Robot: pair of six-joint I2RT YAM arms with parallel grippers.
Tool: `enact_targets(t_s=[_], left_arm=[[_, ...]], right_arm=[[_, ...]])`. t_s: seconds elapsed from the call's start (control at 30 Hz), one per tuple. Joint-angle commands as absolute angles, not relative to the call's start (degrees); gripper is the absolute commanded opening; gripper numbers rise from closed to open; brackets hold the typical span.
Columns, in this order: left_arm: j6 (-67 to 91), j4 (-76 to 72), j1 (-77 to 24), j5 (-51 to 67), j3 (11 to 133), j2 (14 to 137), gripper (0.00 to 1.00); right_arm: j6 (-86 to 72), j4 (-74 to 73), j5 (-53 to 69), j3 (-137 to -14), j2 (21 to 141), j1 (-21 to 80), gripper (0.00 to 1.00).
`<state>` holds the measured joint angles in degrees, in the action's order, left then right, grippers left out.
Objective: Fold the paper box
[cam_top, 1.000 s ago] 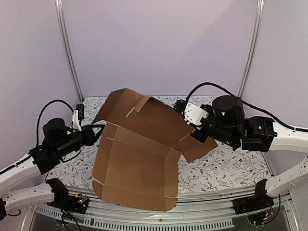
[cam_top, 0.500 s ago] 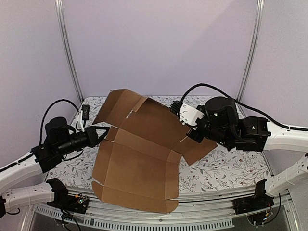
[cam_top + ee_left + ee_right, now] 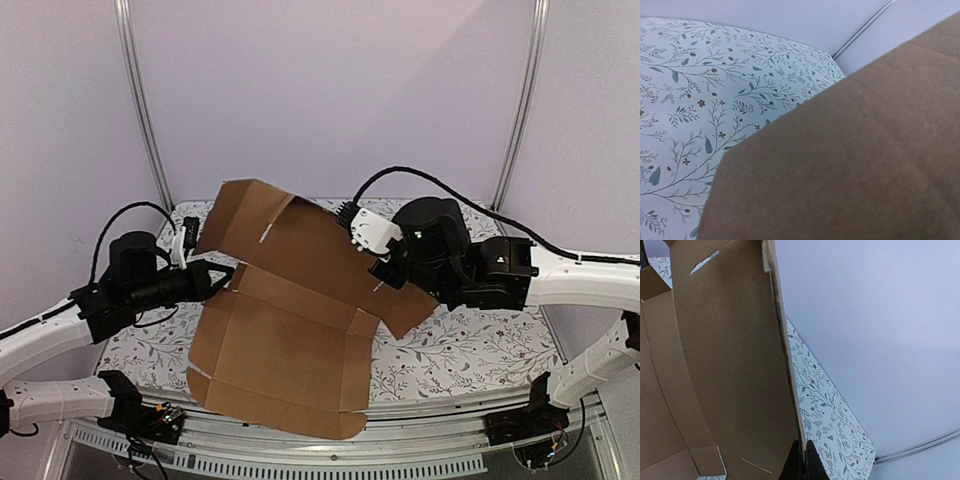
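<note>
The right gripper [image 3: 801, 454] is pinching the paper box's [image 3: 290, 330] far panel raised for folding, while the left gripper [image 3: 222, 273], its finger gap hidden, is apparently bracing the left edge.

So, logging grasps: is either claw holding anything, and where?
Right claw pinches the paper box by its raised panel's edge; left claw cannot be told.

Seen from my remote desk: left arm [image 3: 60, 330] stretches low toward centre, left gripper [image 3: 222, 274] pointing inward, its jaws too dark to read; right arm [image 3: 580, 280] folds in from the right, right gripper [image 3: 801, 461] with jaws pinched on the paper box [image 3: 290, 330] edge.
</note>
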<state>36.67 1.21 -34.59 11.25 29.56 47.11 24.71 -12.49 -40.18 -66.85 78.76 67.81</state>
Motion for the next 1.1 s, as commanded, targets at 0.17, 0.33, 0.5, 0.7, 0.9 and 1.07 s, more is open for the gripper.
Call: enact_targets(t_s=[0.17,0.33,0.5,0.7,0.9,1.07], left_arm=[[40.8,9.5,-34.0,10.8,34.8,54.1,0.00],[41.2,9.7,-34.3,11.6,36.9,58.3,0.00],[41.6,8.6,-35.1,11.4,38.7,62.8,0.00],[42.2,5.7,-36.5,9.8,39.1,66.8,0.00],[43.2,4.5,-37.8,8.8,40.1,70.3,0.00],[44.7,3.1,-38.5,7.7,40.8,72.7,0.00]], right_arm=[[23.5,-10.7,-46.1,-71.5,82.9,69.3,0.00],[23.1,-10.9,-46.9,-72.0,84.3,69.7,0.00],[21.8,-11.1,-46.6,-72.2,85.1,69.9,0.00],[21.2,-11.9,-46.5,-72.2,85.5,70.4,0.00],[20.8,-12.8,-46.6,-72.6,85.7,70.4,0.00],[20.2,-13.9,-46.0,-73.4,87.2,70.6,0.00]])
